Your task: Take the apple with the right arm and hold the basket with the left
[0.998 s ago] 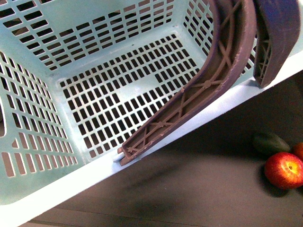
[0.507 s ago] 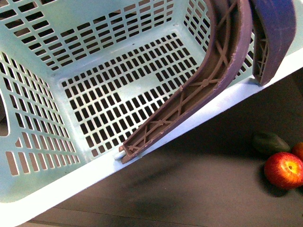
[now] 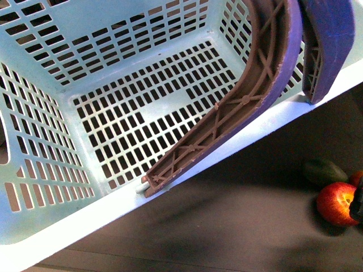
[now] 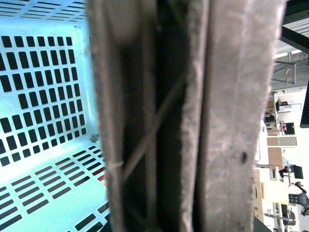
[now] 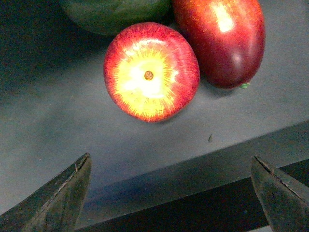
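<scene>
The mint-turquoise basket (image 3: 113,113) hangs tilted and fills the upper left of the front view, its brownish ribbed handles (image 3: 266,68) swung up at the right. In the left wrist view a handle (image 4: 193,116) fills the frame; my left gripper is shut on it and its fingers are hidden. The red apple (image 5: 151,71), with a yellow patch round its stem, lies on the dark table ahead of my right gripper (image 5: 171,193). That gripper is open, with nothing between its fingers. In the front view the apple (image 3: 336,203) sits at the far right.
A dark green fruit (image 5: 116,14) and a dark red fruit (image 5: 222,38) touch the apple on its far side. The table's edge (image 5: 193,169) runs between the gripper and the apple. A dark piece of the right arm (image 3: 358,205) shows at the right border.
A dark piece of the right arm has come into the front view beside the apple. The basket has shifted slightly. The fruits have not moved.
</scene>
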Available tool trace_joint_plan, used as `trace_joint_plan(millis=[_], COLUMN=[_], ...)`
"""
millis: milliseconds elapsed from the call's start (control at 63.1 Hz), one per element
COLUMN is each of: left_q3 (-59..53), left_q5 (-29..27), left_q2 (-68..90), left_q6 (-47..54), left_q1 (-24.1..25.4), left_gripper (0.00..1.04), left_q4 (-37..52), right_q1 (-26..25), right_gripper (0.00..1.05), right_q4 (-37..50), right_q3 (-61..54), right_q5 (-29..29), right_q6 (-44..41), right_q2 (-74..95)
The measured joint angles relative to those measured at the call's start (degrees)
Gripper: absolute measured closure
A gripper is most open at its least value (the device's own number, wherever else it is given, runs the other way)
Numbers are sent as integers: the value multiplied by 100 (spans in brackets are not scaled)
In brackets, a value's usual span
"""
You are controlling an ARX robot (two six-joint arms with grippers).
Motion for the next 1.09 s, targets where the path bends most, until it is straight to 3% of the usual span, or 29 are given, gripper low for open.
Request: trace_joint_plan(millis=[618, 1093], left_q3=[2, 0], left_q5=[-2, -2], left_q2=[0, 0], left_q6=[0, 0], left_q1=[0, 0], left_gripper=[90, 90], left_q4=[0, 0], right_q1=[-35, -122], right_gripper=[9, 9], right_q4=[-42, -116], right_q3=[1414, 1862], right_q5=[-210, -190], right_q6=[409, 612], right_q2=[1344, 1915])
